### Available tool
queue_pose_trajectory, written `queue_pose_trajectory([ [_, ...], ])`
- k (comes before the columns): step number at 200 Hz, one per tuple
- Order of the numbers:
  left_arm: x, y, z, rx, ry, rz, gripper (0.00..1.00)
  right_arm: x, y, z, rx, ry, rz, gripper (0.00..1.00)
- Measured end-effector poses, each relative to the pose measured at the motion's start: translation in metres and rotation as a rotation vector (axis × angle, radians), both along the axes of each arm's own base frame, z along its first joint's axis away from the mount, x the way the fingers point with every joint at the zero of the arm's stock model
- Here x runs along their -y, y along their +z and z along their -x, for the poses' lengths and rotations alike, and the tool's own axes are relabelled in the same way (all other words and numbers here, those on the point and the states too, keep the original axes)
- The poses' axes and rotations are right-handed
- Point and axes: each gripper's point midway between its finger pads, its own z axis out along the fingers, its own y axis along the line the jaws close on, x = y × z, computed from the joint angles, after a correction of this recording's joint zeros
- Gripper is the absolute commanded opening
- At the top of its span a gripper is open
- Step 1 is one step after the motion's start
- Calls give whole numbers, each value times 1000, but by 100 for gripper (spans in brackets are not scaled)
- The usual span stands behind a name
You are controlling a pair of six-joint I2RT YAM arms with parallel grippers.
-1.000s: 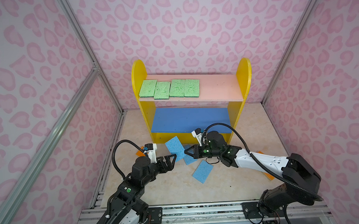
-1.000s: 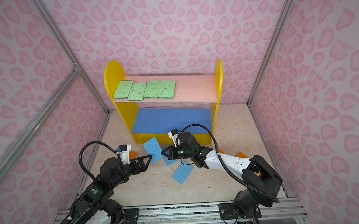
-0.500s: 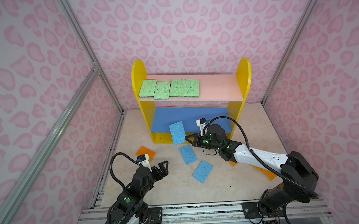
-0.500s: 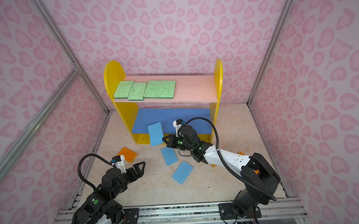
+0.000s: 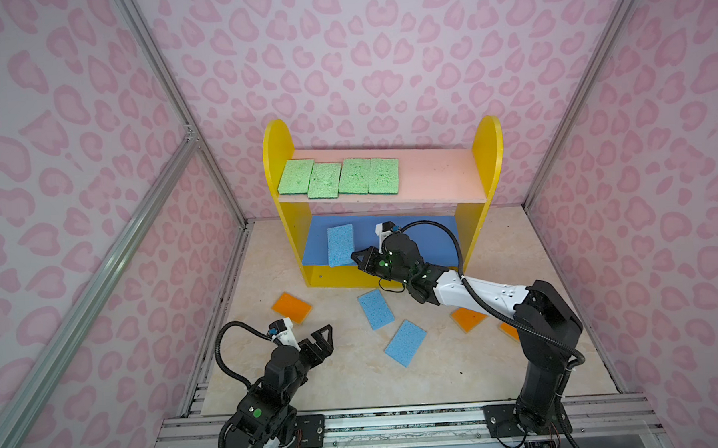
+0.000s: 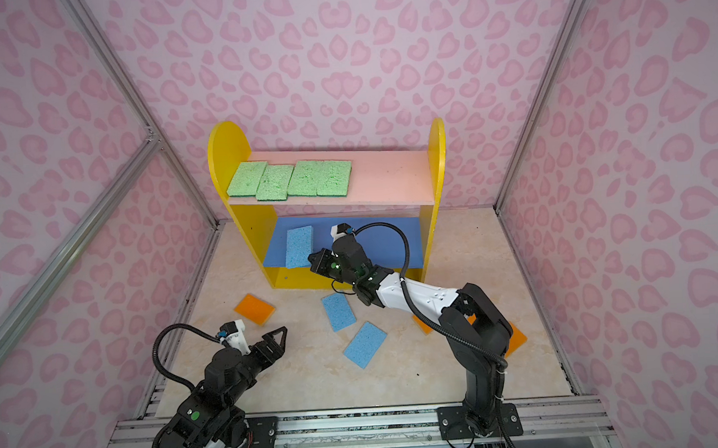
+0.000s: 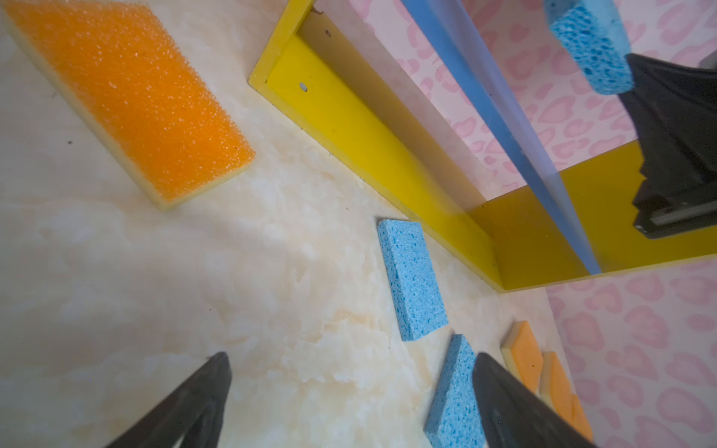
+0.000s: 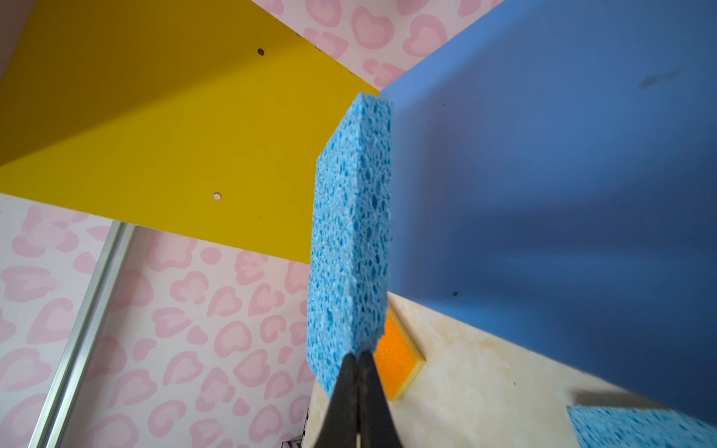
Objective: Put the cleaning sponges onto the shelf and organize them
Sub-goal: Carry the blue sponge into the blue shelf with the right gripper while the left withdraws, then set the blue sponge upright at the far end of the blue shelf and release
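The right gripper (image 5: 354, 257), clenched on only the near edge of a blue sponge (image 5: 340, 244) over the blue board's (image 5: 418, 239) left end, may drop it crooked; the left gripper (image 5: 329, 338) gapes empty.

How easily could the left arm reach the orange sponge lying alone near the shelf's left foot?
Probably yes, easily: the left claw is open and empty, the orange sponge lies flat close ahead of it, and only bare floor lies between them.
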Motion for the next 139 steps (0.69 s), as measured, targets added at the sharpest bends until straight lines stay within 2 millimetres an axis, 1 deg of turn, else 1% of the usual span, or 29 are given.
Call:
queue_pose_trajectory([
  [14, 0, 7, -1, 31, 2, 18, 98, -11, -4, -5, -19, -2, -7, 0],
  [29, 1, 9, -2, 44, 4, 28, 98, -21, -10, -14, -30, -12, -4, 0],
  [57, 1, 8, -2, 39, 8, 34, 98, -39, -14, -22, -47, -10, -20, 0],
  [78, 1, 3, -2, 15, 11, 28, 98, -45, -18, -28, -54, -18, -25, 0],
  [115, 1, -5, -3, -17, 11, 11, 98, -54, -33, -32, -84, -22, -27, 0],
  [139, 1, -7, -3, -26, 11, 6, 98, -59, -35, -35, -90, -23, -36, 0],
])
